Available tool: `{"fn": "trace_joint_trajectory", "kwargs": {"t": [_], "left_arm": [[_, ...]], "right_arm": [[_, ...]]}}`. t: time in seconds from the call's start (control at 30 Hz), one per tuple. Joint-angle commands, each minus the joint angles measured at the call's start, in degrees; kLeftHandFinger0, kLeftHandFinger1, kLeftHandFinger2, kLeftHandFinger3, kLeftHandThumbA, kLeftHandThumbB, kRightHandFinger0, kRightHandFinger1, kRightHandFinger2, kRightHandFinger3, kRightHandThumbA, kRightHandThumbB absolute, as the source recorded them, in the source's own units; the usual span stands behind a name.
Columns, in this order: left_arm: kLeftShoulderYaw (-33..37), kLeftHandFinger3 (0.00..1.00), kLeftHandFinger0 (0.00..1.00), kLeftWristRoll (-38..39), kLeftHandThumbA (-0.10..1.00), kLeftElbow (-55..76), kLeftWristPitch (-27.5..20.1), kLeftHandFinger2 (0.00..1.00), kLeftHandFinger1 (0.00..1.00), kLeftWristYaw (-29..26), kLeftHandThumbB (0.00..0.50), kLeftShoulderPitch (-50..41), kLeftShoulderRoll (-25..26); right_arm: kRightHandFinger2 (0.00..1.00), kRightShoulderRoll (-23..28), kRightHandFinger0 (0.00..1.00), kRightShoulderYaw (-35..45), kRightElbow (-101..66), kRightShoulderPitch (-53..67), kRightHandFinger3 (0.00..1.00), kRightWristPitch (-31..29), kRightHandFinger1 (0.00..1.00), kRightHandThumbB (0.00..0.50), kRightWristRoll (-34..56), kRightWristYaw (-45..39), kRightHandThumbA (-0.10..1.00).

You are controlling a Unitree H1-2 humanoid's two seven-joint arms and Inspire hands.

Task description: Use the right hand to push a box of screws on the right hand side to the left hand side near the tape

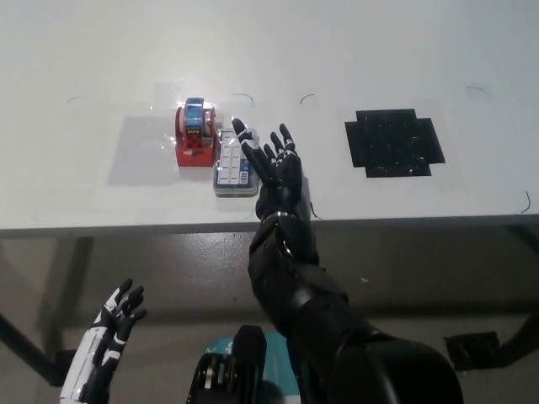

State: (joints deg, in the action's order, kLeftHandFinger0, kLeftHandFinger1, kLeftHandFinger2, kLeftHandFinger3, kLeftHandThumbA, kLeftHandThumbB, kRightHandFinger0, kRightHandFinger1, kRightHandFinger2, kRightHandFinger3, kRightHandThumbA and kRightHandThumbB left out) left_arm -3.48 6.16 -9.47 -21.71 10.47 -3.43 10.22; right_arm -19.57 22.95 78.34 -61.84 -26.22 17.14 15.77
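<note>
Nearest you, at the lower left and below the table edge, the white left hand [114,324] hangs with its fingers spread, holding nothing and well apart from the work.

Your black right hand [271,168] reaches up over the front edge of the white table [337,50]. Its fingers are spread and extended, flat against the right side of the box of screws [230,166], one finger lying across the box's upper right corner; it grips nothing.

The box sits near the front edge, left of centre, a clear compartmented case. Its upper left corner touches, or all but touches, the red tape dispenser [194,135]; you cannot tell which from this view. The dispenser stands upright just behind and to the left of the box, directly in the way of travel to the left.

To the right, well apart from hand and box, a black cross-shaped mat [393,141] lies flat. Thin dark pen-like arcs [307,98] mark the surface farther back.
</note>
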Motion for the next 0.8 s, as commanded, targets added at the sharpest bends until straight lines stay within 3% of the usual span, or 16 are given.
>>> {"fn": "trace_joint_trajectory", "kwargs": {"t": [0.0, 0.1, 0.3, 0.43, 0.57, 0.77], "left_arm": [[-0.3, 1.00, 1.00, 0.5, 0.83, 2.1, 0.2, 1.00, 1.00, 0.2, 0.180, 0.3, 1.1], [-0.4, 1.00, 1.00, 0.8, 0.84, 2.1, 0.4, 1.00, 1.00, 0.3, 0.188, 0.6, 1.2], [-0.5, 1.00, 1.00, 0.0, 0.85, 1.3, -0.1, 1.00, 1.00, 0.3, 0.180, 1.1, 1.8], [-0.3, 1.00, 1.00, 0.2, 0.85, 1.4, 0.2, 1.00, 1.00, 0.8, 0.181, 1.2, 2.0], [0.1, 1.00, 1.00, 0.3, 0.85, 0.9, -0.2, 1.00, 1.00, 1.4, 0.181, 2.0, 2.1], [0.3, 1.00, 1.00, -0.9, 0.86, 1.8, 0.8, 1.00, 1.00, 1.0, 0.183, 2.6, 2.3]], "right_arm": [[1.00, -1.0, 1.00, -3.3, -0.4, -2.5, 1.00, -0.7, 1.00, 0.191, -3.1, 4.3, 1.00], [1.00, 0.4, 1.00, -9.2, -4.9, -0.3, 1.00, -0.7, 1.00, 0.199, -10.4, 12.1, 1.00], [1.00, 5.7, 1.00, -17.6, -16.1, 4.9, 1.00, -0.7, 1.00, 0.169, -19.9, 18.6, 1.00], [1.00, 9.6, 1.00, -21.2, -25.8, 8.4, 1.00, -0.7, 1.00, 0.179, -24.7, 21.4, 1.00], [1.00, 12.5, 1.00, -21.9, -37.4, 12.4, 1.00, -0.7, 1.00, 0.211, -26.8, 19.7, 1.00], [1.00, 15.4, 1.00, -21.7, -61.6, 20.9, 1.00, 1.9, 1.00, 0.185, -21.8, 8.9, 1.00]]}}
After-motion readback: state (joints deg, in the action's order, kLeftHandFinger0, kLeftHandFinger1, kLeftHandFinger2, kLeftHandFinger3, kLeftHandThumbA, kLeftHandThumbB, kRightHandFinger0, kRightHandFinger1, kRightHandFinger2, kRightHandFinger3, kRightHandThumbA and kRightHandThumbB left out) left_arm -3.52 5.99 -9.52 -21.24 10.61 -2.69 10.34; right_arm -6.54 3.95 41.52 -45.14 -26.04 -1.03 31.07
